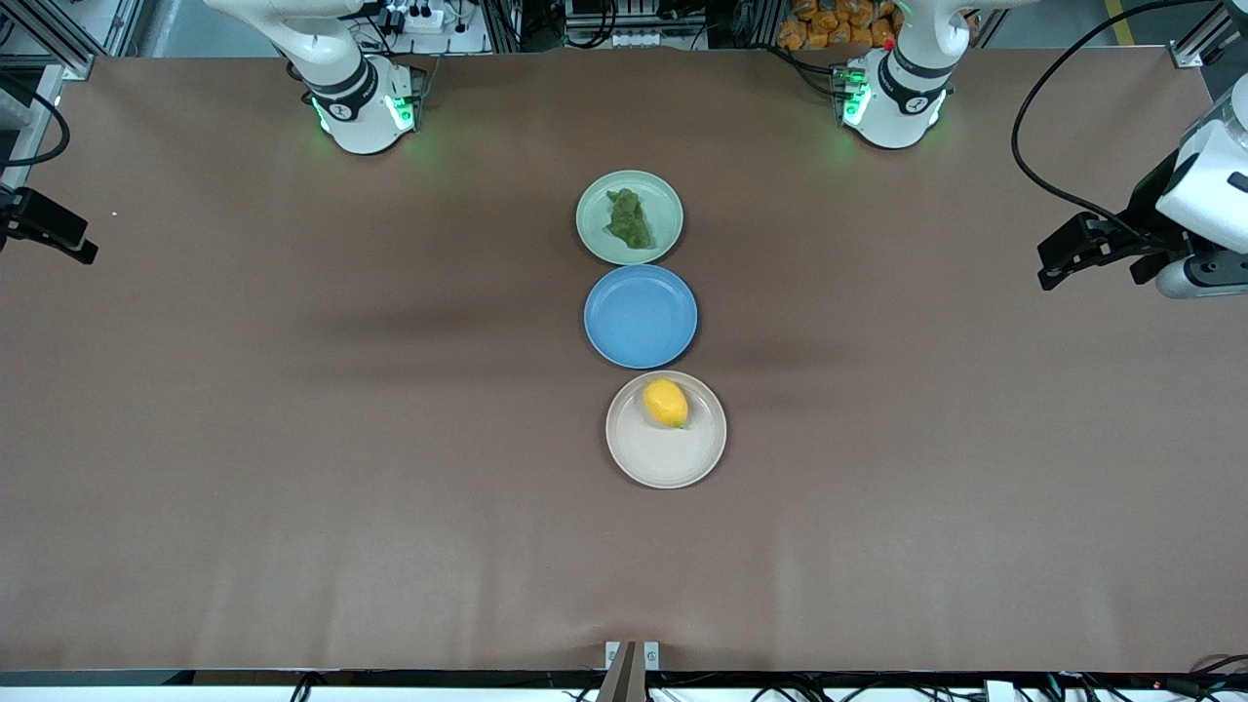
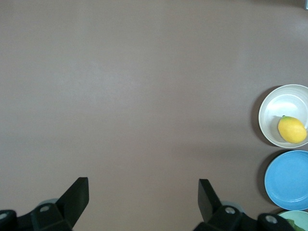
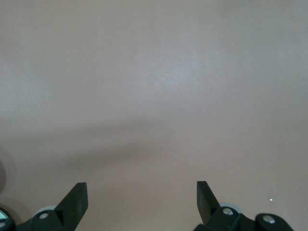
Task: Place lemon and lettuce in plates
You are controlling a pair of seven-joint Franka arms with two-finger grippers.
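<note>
The lettuce (image 1: 629, 220) lies in the pale green plate (image 1: 597, 200), the plate farthest from the front camera. The lemon (image 1: 665, 403) lies in the cream-beige plate (image 1: 663, 458), the nearest one. My left gripper (image 1: 1082, 255) is up in the air over the left arm's end of the table, open and empty (image 2: 143, 192). Its wrist view shows the lemon (image 2: 292, 130) in the cream plate (image 2: 284, 103) and a sliver of the green plate (image 2: 294, 216). My right gripper (image 1: 58, 234) is over the right arm's end, open and empty (image 3: 142, 195), with only bare table below.
A blue plate (image 1: 641, 316) sits between the two other plates, touching or nearly touching both; it holds nothing and also shows in the left wrist view (image 2: 288, 180). The brown table (image 1: 292, 439) spreads wide to both sides.
</note>
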